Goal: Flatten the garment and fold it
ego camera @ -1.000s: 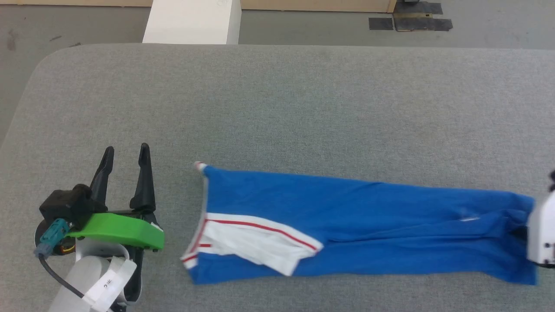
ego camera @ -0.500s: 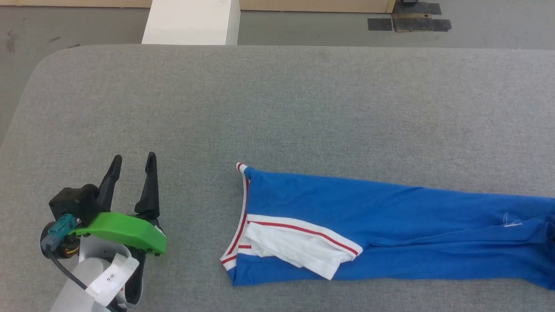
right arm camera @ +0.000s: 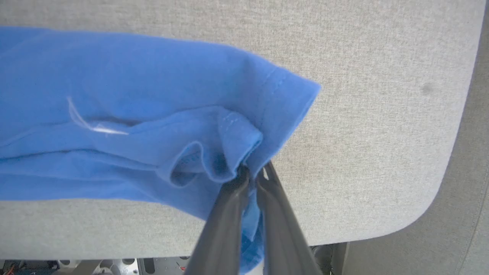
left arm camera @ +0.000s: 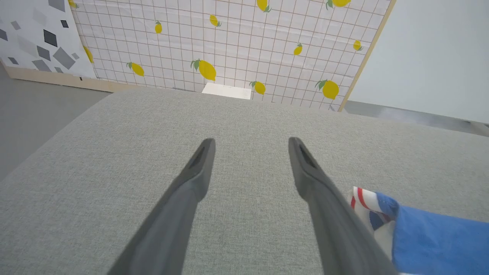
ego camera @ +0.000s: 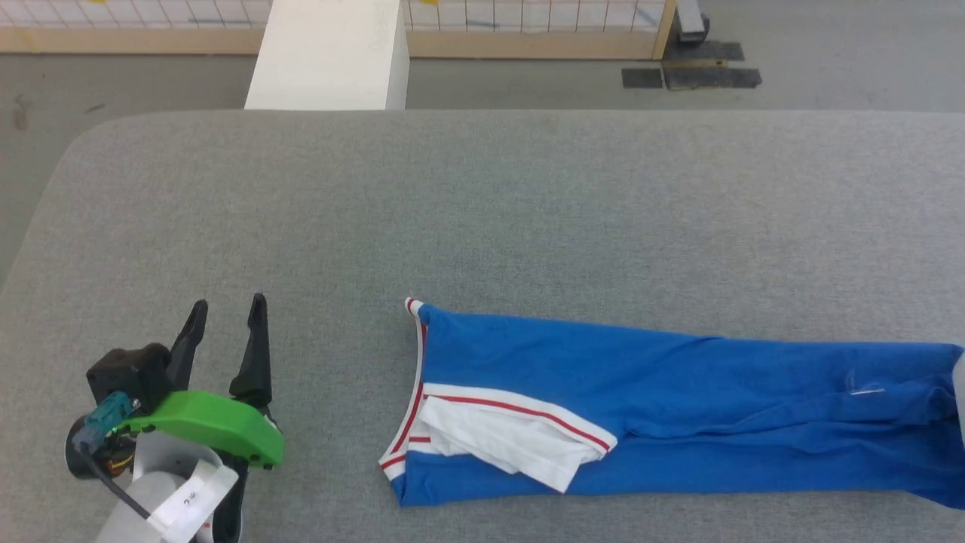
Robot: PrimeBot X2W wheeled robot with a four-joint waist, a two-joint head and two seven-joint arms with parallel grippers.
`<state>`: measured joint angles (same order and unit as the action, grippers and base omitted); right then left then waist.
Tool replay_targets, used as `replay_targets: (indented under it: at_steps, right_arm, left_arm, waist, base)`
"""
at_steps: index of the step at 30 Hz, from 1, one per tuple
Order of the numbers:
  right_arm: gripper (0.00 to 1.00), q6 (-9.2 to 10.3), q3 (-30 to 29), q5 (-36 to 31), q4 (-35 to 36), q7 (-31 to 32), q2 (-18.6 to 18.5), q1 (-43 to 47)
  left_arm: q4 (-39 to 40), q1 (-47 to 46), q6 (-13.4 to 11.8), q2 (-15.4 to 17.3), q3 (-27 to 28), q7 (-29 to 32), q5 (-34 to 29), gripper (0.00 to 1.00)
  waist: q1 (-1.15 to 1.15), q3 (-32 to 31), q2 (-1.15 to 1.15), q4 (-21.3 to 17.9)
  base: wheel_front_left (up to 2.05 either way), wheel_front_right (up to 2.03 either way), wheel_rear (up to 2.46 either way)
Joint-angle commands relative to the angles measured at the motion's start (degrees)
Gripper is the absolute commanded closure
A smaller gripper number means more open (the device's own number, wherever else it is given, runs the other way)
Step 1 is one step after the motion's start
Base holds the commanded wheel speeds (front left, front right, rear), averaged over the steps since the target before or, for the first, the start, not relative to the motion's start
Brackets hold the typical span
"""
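Observation:
The garment lies as a long blue strip across the grey table, collar end at the left with a white sleeve and red-and-white trim on top. Its collar corner shows at the lower right of the left wrist view. My left gripper stands open over bare table, well left of the collar, fingers apart with nothing between them. My right gripper is shut on the bunched blue hem at the strip's right end. A pale part of the right arm shows at the frame edge.
The grey padded table has a rounded far-left corner and a rounded corner close to the right gripper. A white block stands beyond the far edge, before a lemon-print panel. Dark mats lie on the floor.
The garment was dragged to the right by its hem over the first half second. Since then the head camera has tilted up, showing more floor; the left gripper stayed open.

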<state>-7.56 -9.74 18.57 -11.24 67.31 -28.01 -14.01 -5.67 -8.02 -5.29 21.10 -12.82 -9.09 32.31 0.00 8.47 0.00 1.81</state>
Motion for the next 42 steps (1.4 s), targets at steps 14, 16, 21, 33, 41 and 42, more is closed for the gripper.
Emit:
replay_targets:
  at_steps: [14, 16, 21, 33, 41, 42]
  right_arm:
    - [1.0, 0.08, 17.3, 9.9, 20.4, 14.2, 1.7, -2.7]
    - [1.0, 0.08, 20.7, 11.0, 20.3, 13.3, 3.5, -4.2]
    - [1.0, 0.08, 28.4, 13.2, 17.8, 10.1, 7.8, -8.4]
    - [1.0, 0.08, 43.2, 15.2, 4.4, -2.0, 17.7, -19.0]
    - [1.0, 0.08, 48.9, 14.9, -5.8, -10.6, 22.4, -23.4]
    - [1.0, 0.08, 49.6, 14.7, -7.3, -11.8, 22.8, -23.7]
  left_arm:
    - [1.8, 2.9, -1.0, 0.5, 0.0, 0.4, 1.6, 0.0]
    - [2.0, 3.2, -1.1, 0.5, 0.0, 0.3, 1.7, 0.0]
    - [2.3, 3.3, -1.1, 0.4, -0.2, 0.3, 1.9, 0.0]
    - [2.0, 1.6, -0.7, -0.3, -1.1, -0.2, 2.2, 0.0]
    - [1.2, -0.1, -0.4, -1.2, -1.7, -1.2, 2.2, 0.0]
    - [1.0, -0.3, -0.4, -1.4, -1.9, -1.3, 2.2, 0.0]
  waist:
    - [0.0, -2.3, 0.0, -0.2]
    - [0.0, -2.3, 0.0, -0.1]
    - [0.0, -1.8, 0.0, 0.5]
    - [0.0, 1.5, 0.0, 2.7]
    - [0.0, 4.1, 0.0, 3.9]
    - [0.0, 4.3, 0.0, 4.1]
  base:
    - [0.0, 0.0, 0.0]
    - [0.0, 0.0, 0.0]
    - [0.0, 0.0, 0.0]
    - [0.0, 0.0, 0.0]
    - [0.0, 0.0, 0.0]
    - [0.0, 0.0, 0.0]
